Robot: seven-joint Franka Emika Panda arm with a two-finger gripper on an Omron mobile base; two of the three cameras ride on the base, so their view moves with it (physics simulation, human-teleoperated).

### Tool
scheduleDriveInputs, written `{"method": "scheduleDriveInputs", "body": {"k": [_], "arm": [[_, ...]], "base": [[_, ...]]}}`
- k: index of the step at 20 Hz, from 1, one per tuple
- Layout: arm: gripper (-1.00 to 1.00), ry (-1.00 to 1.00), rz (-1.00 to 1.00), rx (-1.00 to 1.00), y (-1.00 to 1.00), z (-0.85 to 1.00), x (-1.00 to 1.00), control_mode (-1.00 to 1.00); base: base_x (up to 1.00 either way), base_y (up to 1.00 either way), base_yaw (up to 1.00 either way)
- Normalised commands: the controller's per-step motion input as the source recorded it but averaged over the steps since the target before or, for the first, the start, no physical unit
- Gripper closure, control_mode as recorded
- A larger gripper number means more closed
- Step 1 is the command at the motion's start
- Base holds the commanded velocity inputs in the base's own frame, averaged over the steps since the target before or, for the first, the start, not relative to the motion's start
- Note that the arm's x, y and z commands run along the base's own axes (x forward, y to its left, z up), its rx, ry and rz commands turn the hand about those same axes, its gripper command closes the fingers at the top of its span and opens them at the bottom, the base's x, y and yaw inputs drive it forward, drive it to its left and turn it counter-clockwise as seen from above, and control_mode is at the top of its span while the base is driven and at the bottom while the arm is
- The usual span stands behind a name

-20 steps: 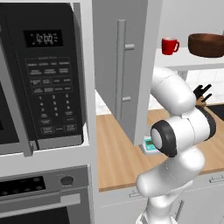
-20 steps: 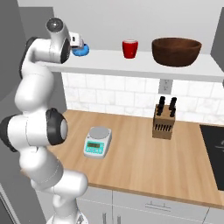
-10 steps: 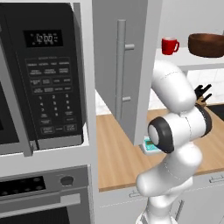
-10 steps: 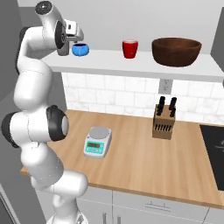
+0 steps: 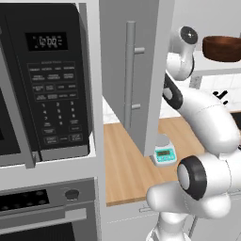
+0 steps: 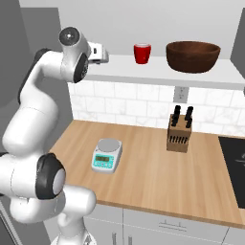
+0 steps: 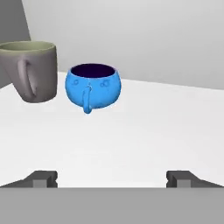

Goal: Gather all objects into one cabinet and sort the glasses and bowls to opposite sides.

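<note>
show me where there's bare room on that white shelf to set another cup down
Free: the white shelf between the pincer and the red mug, and the open white stretch in front of the blue cup in the hand view. Crowded: the grey mug sits close beside the blue cup; little gap separates red mug and brown bowl.

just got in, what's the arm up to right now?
The arm has its open gripper up at the white cabinet shelf, holding nothing. In the hand view it faces a blue cup standing apart from it, handle toward the camera, with a grey mug beside it. The red mug and the brown bowl stand further along the same shelf.
</note>
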Motion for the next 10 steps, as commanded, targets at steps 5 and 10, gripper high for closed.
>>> {"method": "scheduleDriveInputs", "body": {"k": [5, 10], "arm": [[-1.00, -0.18, 0.00, 0.00, -0.52, 0.73, -0.20, -1.00], [-1.00, -0.02, -0.01, 0.00, -0.31, 0.97, 0.14, -1.00]], "base": [[0.00, 0.00, 0.00], [0.00, 0.00, 0.00]]}}
